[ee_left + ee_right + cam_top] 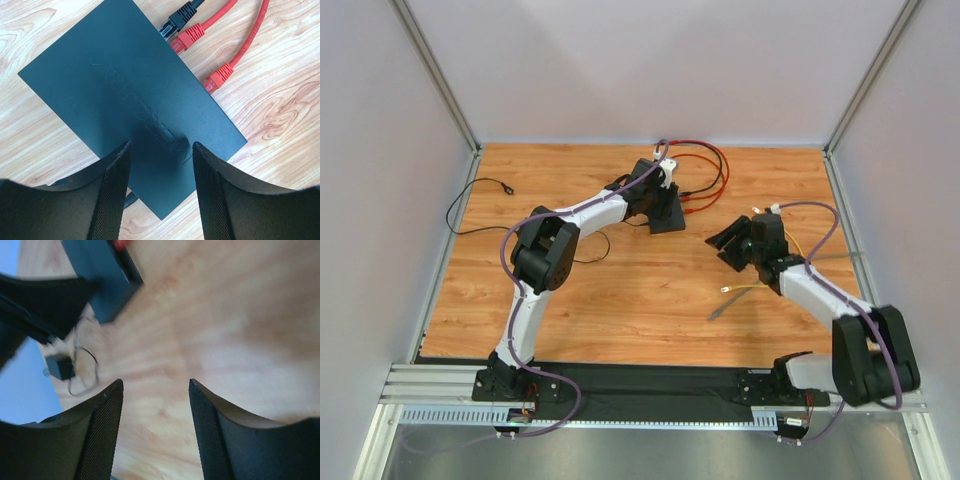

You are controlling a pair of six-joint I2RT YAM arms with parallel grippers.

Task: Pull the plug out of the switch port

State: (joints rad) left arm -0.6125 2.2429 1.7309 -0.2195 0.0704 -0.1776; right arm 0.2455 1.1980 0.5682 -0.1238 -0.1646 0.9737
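Observation:
The switch [125, 95] is a flat matte-black box lying on the wooden table, also visible under the left arm [667, 218]. A black plug [179, 20] and a red plug [190, 37] sit in its right side. A second red plug [218, 80] lies at that same edge; I cannot tell whether it is seated. My left gripper [160, 146] is open, its fingertips over the switch's top face. My right gripper [156, 382] is open and empty, hanging over bare wood to the right of the switch [102, 275]. That view is blurred.
Red cables [705, 180] loop behind the switch. A yellow cable [752, 288] with a clear plug lies loose on the table in front of the right gripper [728, 244]. A thin black lead [480, 205] runs along the left side. White walls enclose the table.

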